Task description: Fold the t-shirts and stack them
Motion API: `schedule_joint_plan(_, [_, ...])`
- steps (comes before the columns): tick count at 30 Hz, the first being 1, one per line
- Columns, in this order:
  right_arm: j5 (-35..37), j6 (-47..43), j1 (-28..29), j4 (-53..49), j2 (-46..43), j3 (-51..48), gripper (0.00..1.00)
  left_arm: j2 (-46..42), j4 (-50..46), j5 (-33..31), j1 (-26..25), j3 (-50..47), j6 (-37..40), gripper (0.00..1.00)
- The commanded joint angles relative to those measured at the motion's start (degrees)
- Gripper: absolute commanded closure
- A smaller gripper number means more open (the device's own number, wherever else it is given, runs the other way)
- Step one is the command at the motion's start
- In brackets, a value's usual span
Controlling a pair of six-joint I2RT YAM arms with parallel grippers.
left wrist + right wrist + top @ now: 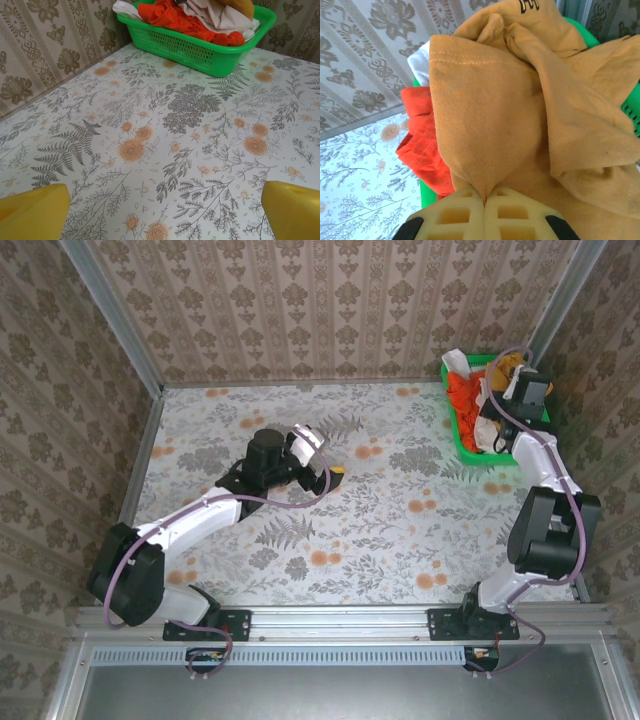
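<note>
Top view: at upper right, the right claw (497,390) is placed over a green basket (468,445) of t-shirts (465,395). At centre, the left claw (322,455) is spread open above the desk (400,540).
Left wrist view: the basket is seen at the top.
Right wrist view: a mustard t-shirt (520,110) is pinched in the closed claw at bottom centre.

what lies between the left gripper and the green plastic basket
Bare floral table from left gripper to green plastic basket, in the left wrist view.
</note>
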Motion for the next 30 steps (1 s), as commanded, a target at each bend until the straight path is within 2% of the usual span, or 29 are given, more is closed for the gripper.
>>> schedule_joint_plan(1, [-1.15,-1.94,2.56,7.75,-10.31,-5.25,1.00,-1.13,2.20,0.40,-0.32,-0.79,-1.58,0.00])
schedule_joint_plan(4, [1.80,-2.98,5.87,15.80,-18.89,-12.02,1.00,-0.63,3.24,0.82,-0.06,-1.04,-2.54,0.00])
schedule_joint_plan(7, [4.77,-4.05,8.52,19.03,-25.14,-15.60,1.00,-0.21,3.73,1.85,0.03,-1.15,-2.99,0.00])
schedule_joint_plan(10, [6.04,-4.50,9.61,19.68,-30.50,-17.21,1.00,-0.42,4.14,2.57,0.20,-1.15,-3.21,0.00])
schedule_joint_plan(16, [2.35,-4.97,13.90,13.65,-39.44,-14.76,1.00,-1.74,5.00,2.92,1.40,-2.18,-4.43,0.00])
schedule_joint_plan(22, [-1.11,-5.57,22.02,8.25,-40.96,-9.90,1.00,-5.45,5.03,2.86,4.12,-5.37,-6.51,0.00])
schedule_joint_plan(26, [-3.33,-6.09,28.57,4.98,-37.62,-4.88,1.00,-8.82,3.68,1.74,6.67,-7.41,-7.98,0.00])
schedule_joint_plan(30, [-4.06,-6.10,34.15,3.09,-32.64,0.09,1.00,-13.52,2.66,-2.60,8.91,-9.92,-8.85,0.00])
